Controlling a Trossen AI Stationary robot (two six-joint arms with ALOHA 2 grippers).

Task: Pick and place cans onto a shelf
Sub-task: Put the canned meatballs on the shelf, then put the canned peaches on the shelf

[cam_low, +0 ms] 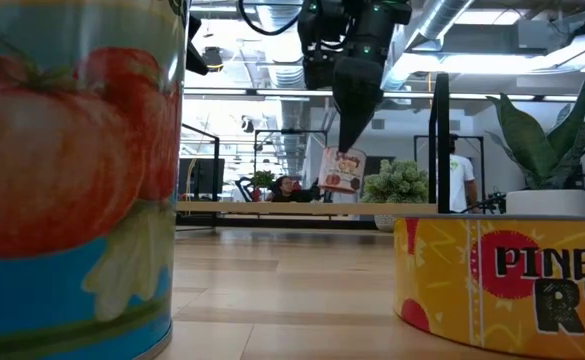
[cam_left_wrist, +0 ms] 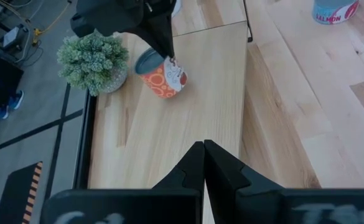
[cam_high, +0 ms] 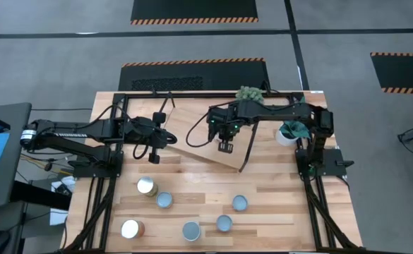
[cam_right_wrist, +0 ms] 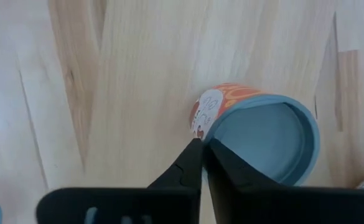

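Observation:
The shelf (cam_high: 195,120), a light wood board on black rod legs, stands at the table's far middle. Over it my right gripper (cam_high: 225,147) points steeply down, shut on a small can (cam_left_wrist: 164,76) with orange sides and a pale blue-grey top. That can is tilted just over the board (cam_low: 272,208); whether its lower edge touches the board I cannot tell. My left gripper (cam_left_wrist: 203,148) waits shut at the shelf's left end (cam_high: 171,138), touching nothing. Several more cans (cam_high: 164,200) stand upright on the near half of the table. My right gripper pinches the can's top rim (cam_right_wrist: 201,132) between its two fingers: one fingertip (cam_right_wrist: 191,155) outside the wall, the other inside the recessed top. The fingers come from above, slanting. The can (cam_low: 342,170) hangs tilted below them, top turned to one side.
A small green plant (cam_left_wrist: 93,59) stands at the shelf's far edge, and a white pot with a leafy plant (cam_high: 289,132) at the far right. The black frame rails (cam_high: 107,204) run along both table sides. A tomato can (cam_low: 72,170) and a pineapple can (cam_low: 502,280) stand near the front.

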